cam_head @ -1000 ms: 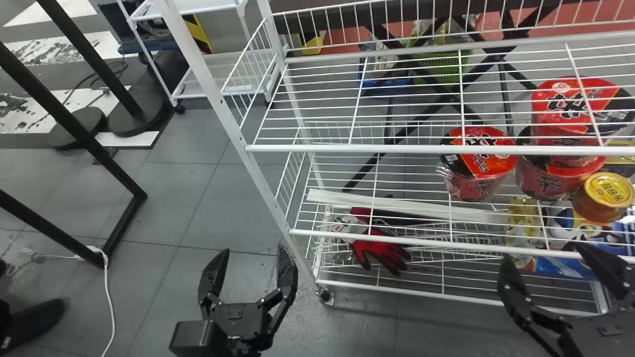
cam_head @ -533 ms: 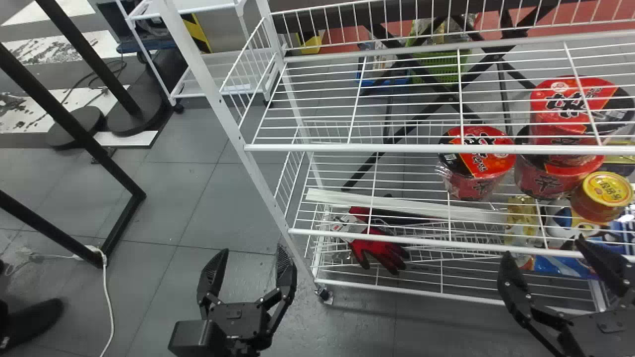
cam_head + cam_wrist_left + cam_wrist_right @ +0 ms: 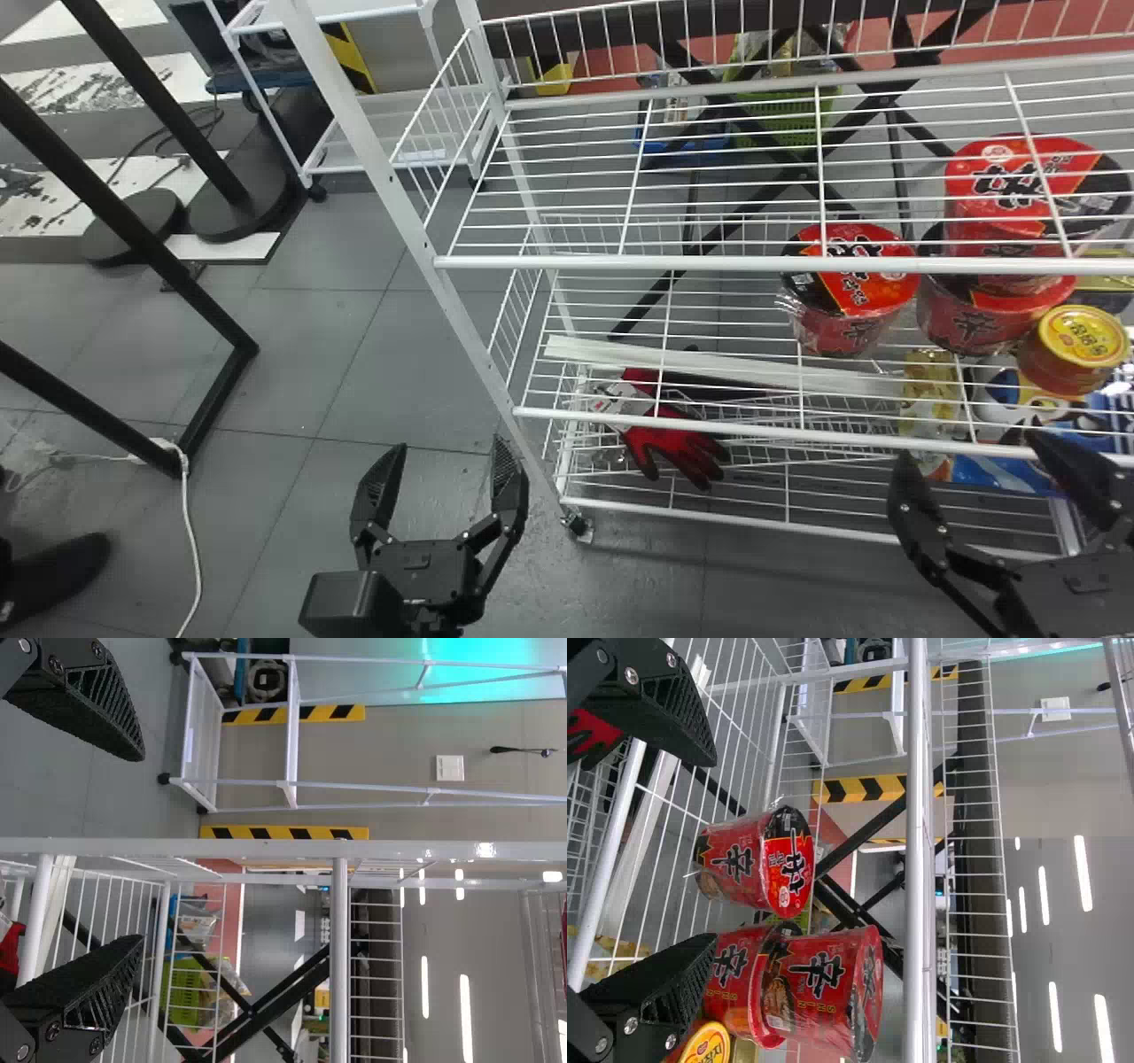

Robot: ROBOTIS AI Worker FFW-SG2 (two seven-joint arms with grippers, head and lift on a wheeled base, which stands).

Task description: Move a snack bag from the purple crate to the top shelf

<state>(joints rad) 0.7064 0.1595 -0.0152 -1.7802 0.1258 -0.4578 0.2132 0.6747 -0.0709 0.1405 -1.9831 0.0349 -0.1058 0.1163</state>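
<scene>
Although both jaws stand ready, the transfer appears to be at its outset. The left gripper (image 3: 446, 447) is open and holds nothing; it hangs low, beside the front left corner of the rack (image 3: 390, 180). The right gripper (image 3: 973, 445), likewise open and without a load, hangs before the rack's front edge, near its right end. The 2 arms are thus apart, each clear of the rails in front of them.

The top shelf (image 3: 673, 263), taken as the destination, is the upper wire tier. Beneath it, on the middle shelf (image 3: 673, 424), 1 red cup (image 3: 850, 292) stands left of a stack of 2 more (image 3: 997, 199); a yellow-lidded tub (image 3: 1067, 354) sits by the front edge, toward the right end. Lower still, also toward the right end, lie a yellow packet (image 3: 930, 381) and a blue packet (image 3: 1001, 477). A red glove (image 3: 678, 443) lies near the bottom tier's front left corner.

Where the snack bag and the purple crate are cannot be told. No stage of the carry is evidently done: grasp, lift, transport and release are all judged to remain. The next move probably calls for turning to the crate first.
</scene>
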